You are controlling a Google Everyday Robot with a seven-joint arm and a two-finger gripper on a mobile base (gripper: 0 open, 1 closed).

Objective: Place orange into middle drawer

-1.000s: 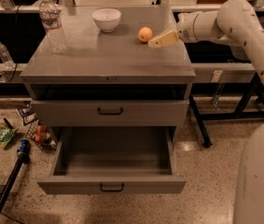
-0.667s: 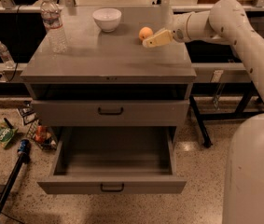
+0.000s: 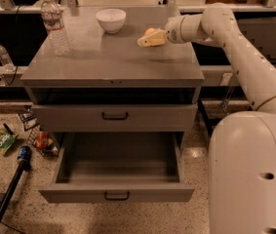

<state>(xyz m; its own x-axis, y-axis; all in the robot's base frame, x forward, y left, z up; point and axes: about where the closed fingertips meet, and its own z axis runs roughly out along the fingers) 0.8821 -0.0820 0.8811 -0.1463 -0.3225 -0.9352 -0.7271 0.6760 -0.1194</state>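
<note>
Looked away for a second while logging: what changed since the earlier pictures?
The gripper moved leftward in view across the cabinet top, from beside the orange to just in front of it, hiding its lower part; whether it has taken hold cannot be told. The orange, bowl and bottle stayed put; the middle drawer stayed open.

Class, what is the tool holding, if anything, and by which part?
Cannot be told: the tool is at the small round orange fruit on the grey cabinet top.
</note>
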